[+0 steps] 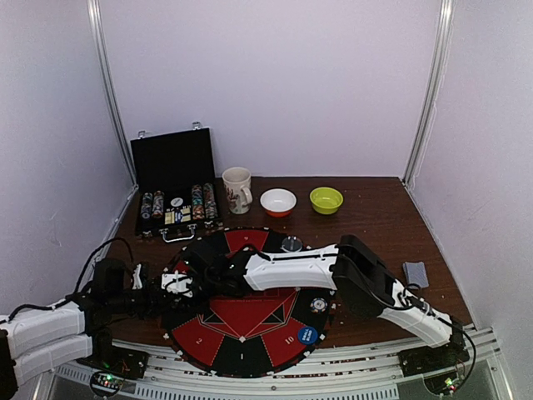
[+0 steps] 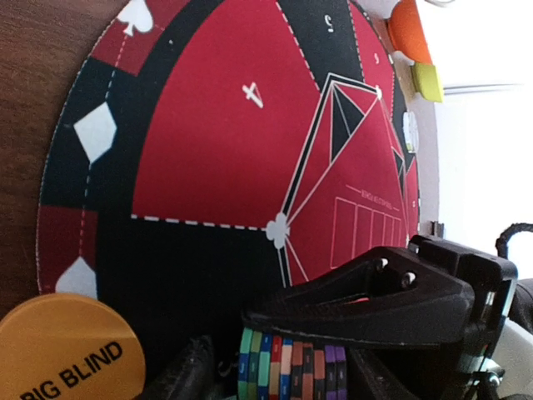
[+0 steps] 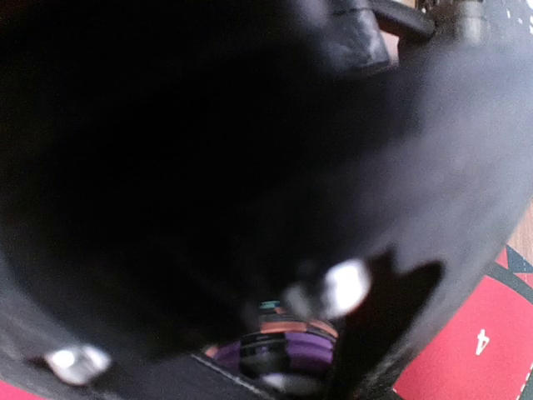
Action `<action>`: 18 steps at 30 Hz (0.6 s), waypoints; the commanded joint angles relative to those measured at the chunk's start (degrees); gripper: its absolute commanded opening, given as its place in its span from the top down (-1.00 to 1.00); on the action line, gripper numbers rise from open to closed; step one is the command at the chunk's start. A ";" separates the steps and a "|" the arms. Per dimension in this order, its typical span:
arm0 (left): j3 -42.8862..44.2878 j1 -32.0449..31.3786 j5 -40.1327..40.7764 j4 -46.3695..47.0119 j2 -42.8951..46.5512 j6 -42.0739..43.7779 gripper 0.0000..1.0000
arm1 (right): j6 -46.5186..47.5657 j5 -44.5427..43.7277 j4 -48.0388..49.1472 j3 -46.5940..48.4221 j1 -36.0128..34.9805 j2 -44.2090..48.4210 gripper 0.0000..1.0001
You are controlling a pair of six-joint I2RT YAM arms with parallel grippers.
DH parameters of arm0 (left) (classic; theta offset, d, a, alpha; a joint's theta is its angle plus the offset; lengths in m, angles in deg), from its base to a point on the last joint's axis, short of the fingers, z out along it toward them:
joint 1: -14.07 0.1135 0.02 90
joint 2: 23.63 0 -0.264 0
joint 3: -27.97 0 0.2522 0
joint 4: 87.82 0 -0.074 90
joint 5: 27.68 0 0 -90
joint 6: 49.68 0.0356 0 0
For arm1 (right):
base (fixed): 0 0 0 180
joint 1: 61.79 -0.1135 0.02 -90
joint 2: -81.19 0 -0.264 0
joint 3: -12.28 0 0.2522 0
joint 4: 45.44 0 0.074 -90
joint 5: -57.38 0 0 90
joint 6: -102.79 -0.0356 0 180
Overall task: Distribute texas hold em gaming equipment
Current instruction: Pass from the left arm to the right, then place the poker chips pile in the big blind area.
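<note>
R gripper (image 1: 181, 282) against chip stack (image 2: 291, 371), BIG BLIND disc (image 2: 67, 354) nearby.

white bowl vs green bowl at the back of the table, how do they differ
Colour: the white bowl is white inside with a red-orange outside, while the green bowl is yellow-green all over. Place: the white bowl sits just right of the mug, and the green bowl stands further right, apart from the white bowl. Shared: both are round, stand upright on the table, and show nothing inside.
</note>
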 commanded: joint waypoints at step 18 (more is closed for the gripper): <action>11.85 4.99 14.63 -24.49 9.97 3.34 -0.47 | 0.27 -0.47 -13.86 5.17 -1.54 -2.64 1.00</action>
